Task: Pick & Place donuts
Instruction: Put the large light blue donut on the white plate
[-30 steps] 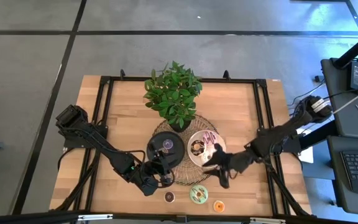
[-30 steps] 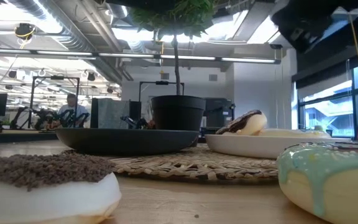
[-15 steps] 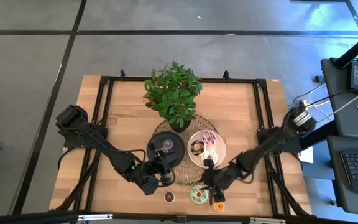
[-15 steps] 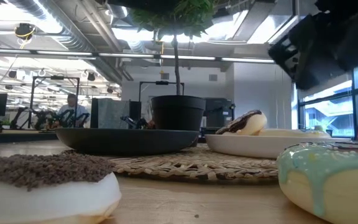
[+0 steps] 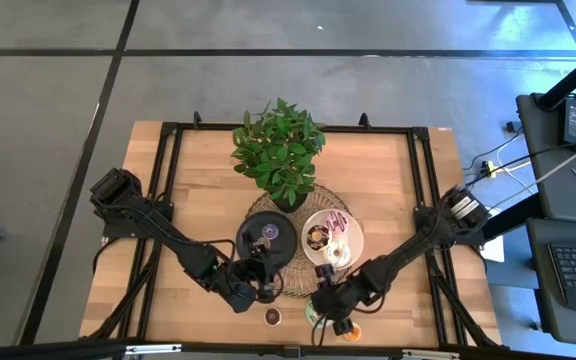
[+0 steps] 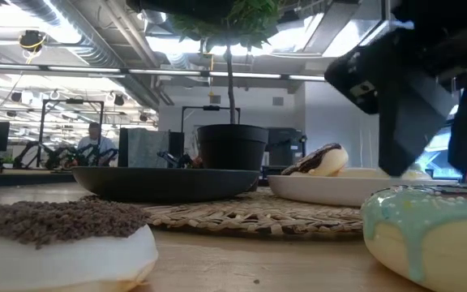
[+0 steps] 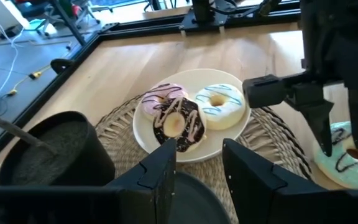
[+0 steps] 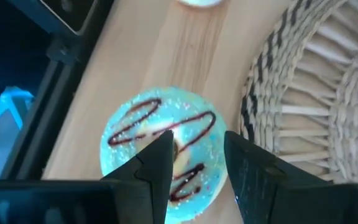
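Observation:
A mint-green donut [image 8: 143, 124] with brown drizzle lies flat on the wood near the table's near edge, also in the low view [image 6: 428, 235]. My right gripper [image 8: 197, 146] hangs open just above it, one finger on each side of the ring [image 5: 325, 306]; I see no touch. My left gripper [image 7: 197, 163] is open and waits over the near rim of the black plate [image 5: 253, 250], which carries a purple donut [image 5: 270, 232]. The white plate [image 7: 241, 134] holds a chocolate [image 7: 178, 123], a pink [image 7: 157, 98] and a cream donut [image 7: 219, 104].
A white donut with brown sprinkles [image 6: 55, 239] lies left of the green one [image 5: 272, 317], and an orange one [image 5: 352, 332] to its right. Both plates sit on a woven mat [image 5: 303, 200], with a potted plant [image 5: 280, 150] behind. A person sits far back [image 6: 93, 144].
My right gripper has swung from beside the white plate toward the near edge and leftward, dropping until it hangs over the green donut. The donuts and my left arm have stayed where they were.

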